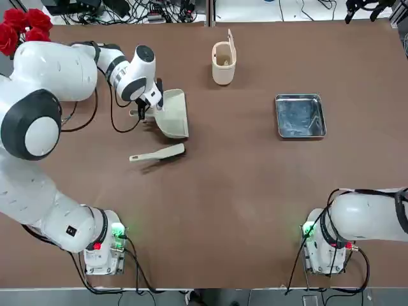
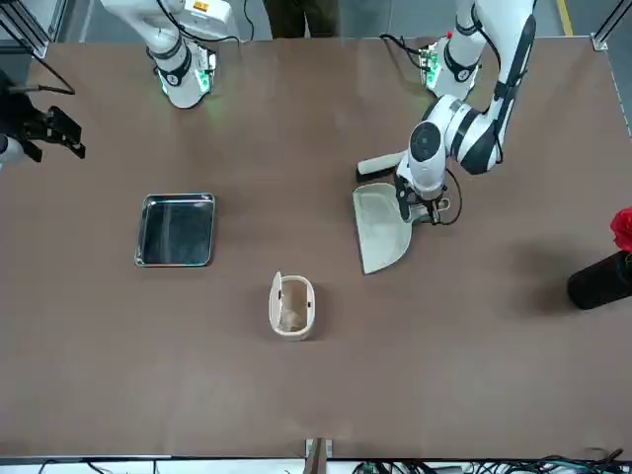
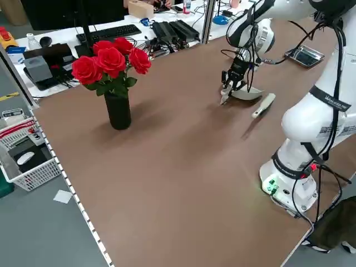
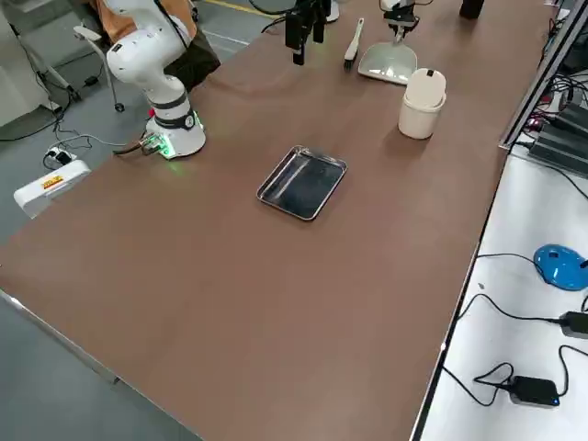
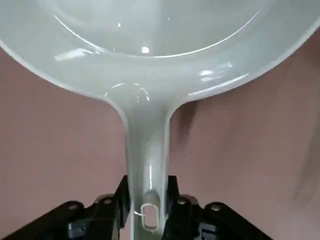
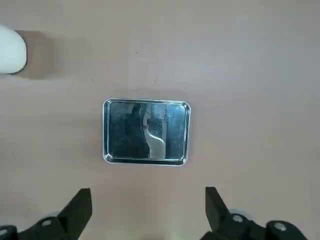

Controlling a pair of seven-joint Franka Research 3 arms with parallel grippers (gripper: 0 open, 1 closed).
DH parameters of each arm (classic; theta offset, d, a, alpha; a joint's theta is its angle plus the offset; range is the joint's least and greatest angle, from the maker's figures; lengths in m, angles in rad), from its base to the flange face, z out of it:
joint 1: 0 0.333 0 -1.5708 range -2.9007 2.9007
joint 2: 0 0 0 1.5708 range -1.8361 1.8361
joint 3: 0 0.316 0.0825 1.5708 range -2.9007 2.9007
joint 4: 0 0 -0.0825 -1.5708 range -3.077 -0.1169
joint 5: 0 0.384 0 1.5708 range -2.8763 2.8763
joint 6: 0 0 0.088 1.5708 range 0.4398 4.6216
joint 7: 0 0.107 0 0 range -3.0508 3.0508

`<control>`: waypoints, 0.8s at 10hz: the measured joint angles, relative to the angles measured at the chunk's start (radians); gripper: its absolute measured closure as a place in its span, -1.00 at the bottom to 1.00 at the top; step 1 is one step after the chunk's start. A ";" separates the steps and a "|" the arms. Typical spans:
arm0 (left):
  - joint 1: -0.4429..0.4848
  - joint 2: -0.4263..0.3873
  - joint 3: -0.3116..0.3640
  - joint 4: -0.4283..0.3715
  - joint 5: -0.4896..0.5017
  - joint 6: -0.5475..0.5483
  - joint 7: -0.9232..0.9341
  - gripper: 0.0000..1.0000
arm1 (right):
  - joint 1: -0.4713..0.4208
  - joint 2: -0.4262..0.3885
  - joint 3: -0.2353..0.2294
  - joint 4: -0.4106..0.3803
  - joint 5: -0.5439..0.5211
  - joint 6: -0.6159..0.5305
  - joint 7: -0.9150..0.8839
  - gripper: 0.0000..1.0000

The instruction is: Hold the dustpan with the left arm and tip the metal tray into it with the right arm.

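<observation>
The cream dustpan (image 1: 173, 115) lies on the table at the far left, its scoop (image 5: 160, 45) pointing away from its thin handle (image 5: 147, 150). My left gripper (image 1: 145, 109) is shut on that handle, seen close in the left wrist view (image 5: 147, 202) and from across the table (image 2: 420, 205). The shiny metal tray (image 1: 300, 116) sits flat at the far right, and it shows centred in the right wrist view (image 6: 146, 131). My right gripper (image 6: 147, 212) hangs high above the tray, open and holding nothing; it shows at the table's edge (image 2: 44, 128).
A cream bin (image 1: 224, 62) with its lid up stands at the far middle of the table. A beige hand brush (image 1: 157, 153) lies just on the near side of the dustpan. A dark vase of red roses (image 1: 22, 29) stands at the far left corner.
</observation>
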 joint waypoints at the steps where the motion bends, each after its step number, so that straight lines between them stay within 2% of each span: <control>1: -0.002 0.000 0.000 -0.001 0.000 -0.011 -0.016 0.32 | -0.001 0.000 -0.001 0.000 0.000 0.000 0.000 -1.00; 2: -0.007 0.000 -0.001 -0.001 0.000 -0.031 -0.055 0.11 | -0.001 0.000 -0.001 0.000 0.000 0.000 0.000 -1.00; 5: -0.013 -0.018 -0.010 0.003 0.000 -0.048 -0.118 -0.75 | -0.001 0.000 -0.001 0.000 -0.001 0.002 0.000 -1.00; 6: -0.011 -0.047 -0.010 0.009 0.000 -0.061 -0.126 -0.95 | -0.001 0.000 -0.001 0.000 -0.001 0.003 0.000 -1.00; 8: 0.034 -0.132 -0.011 0.028 -0.050 -0.081 -0.138 -0.97 | -0.001 0.000 -0.001 0.000 -0.001 0.003 0.000 -1.00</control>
